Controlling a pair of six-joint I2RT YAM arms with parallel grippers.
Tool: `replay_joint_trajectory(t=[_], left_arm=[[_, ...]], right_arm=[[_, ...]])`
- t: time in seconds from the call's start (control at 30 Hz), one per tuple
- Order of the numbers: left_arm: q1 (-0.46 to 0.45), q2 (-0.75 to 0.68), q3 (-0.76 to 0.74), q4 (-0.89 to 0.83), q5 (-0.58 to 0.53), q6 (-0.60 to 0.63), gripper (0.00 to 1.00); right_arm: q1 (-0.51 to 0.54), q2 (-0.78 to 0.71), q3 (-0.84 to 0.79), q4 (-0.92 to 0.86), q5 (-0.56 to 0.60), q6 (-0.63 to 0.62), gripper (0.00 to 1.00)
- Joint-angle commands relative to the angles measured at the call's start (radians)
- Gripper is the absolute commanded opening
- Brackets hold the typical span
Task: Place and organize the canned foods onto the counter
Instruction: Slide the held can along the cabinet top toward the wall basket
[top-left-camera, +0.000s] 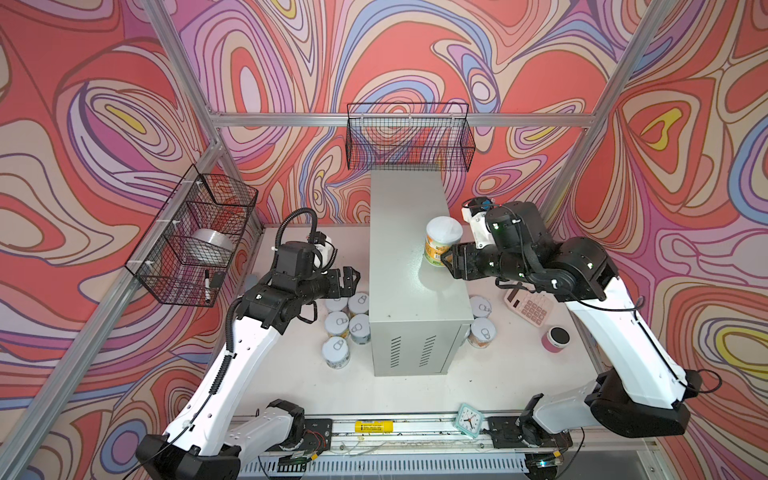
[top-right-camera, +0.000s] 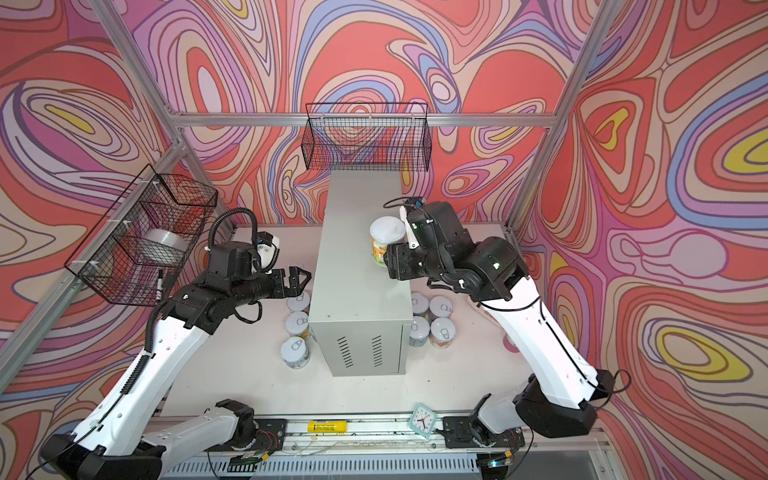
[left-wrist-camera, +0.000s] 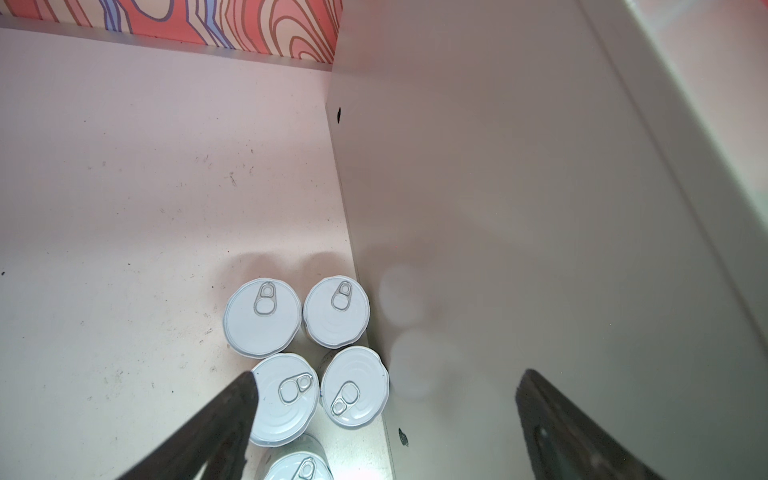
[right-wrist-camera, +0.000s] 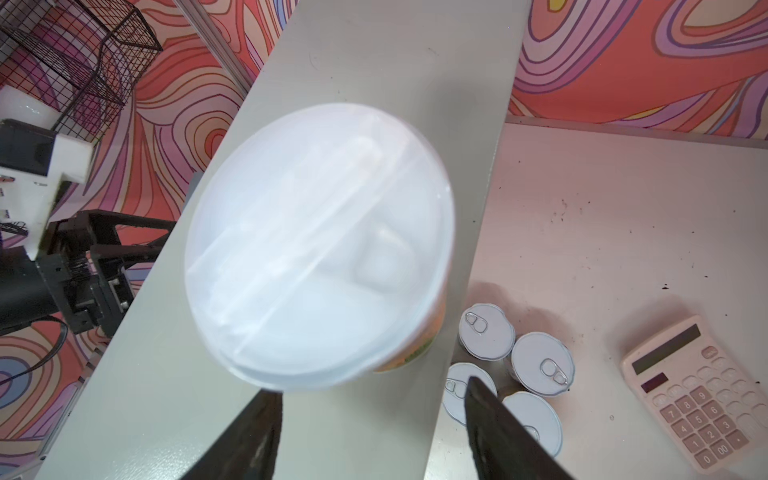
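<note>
Three swirl-patterned walls enclose a scuffed white table (top-left-camera: 291, 386) bearing a grey counter (top-left-camera: 399, 307). On it a can (top-left-camera: 442, 237) stands upright just ahead of the right gripper's (top-left-camera: 449, 262) part-spread jaws; grasping or not, I cannot tell. The left gripper's (top-left-camera: 351, 280) jaws hang released, wide, five more cans (left-wrist-camera: 262, 318) below them.

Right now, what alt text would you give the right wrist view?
A can with a cloudy white plastic lid stands on the grey counter, just ahead of the parted fingers of the right gripper. Four pull-tab cans and a calculator sit on the white table beside it.
</note>
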Motion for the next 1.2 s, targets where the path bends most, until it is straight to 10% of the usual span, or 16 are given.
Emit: replay_joint_trajectory(t=[0.0,0.5,1.17], left_arm=[[0.006,-0.01,-0.02,0.002,0.015,-0.012,0.97],[0.006,-0.006,-0.049,0.026,0.031,-0.023,0.96],[0.006,0.062,-0.043,0.061,0.029,-0.028,0.94]], right_arm=[[0.005,-0.013,-0.029,0.12,-0.01,0.008,0.68],[0.0,0.177,0.109,0.203,0.164,-0.068,0.6],[-0.18,0.469,0.291,0.459,-0.097,-0.125,0.57]])
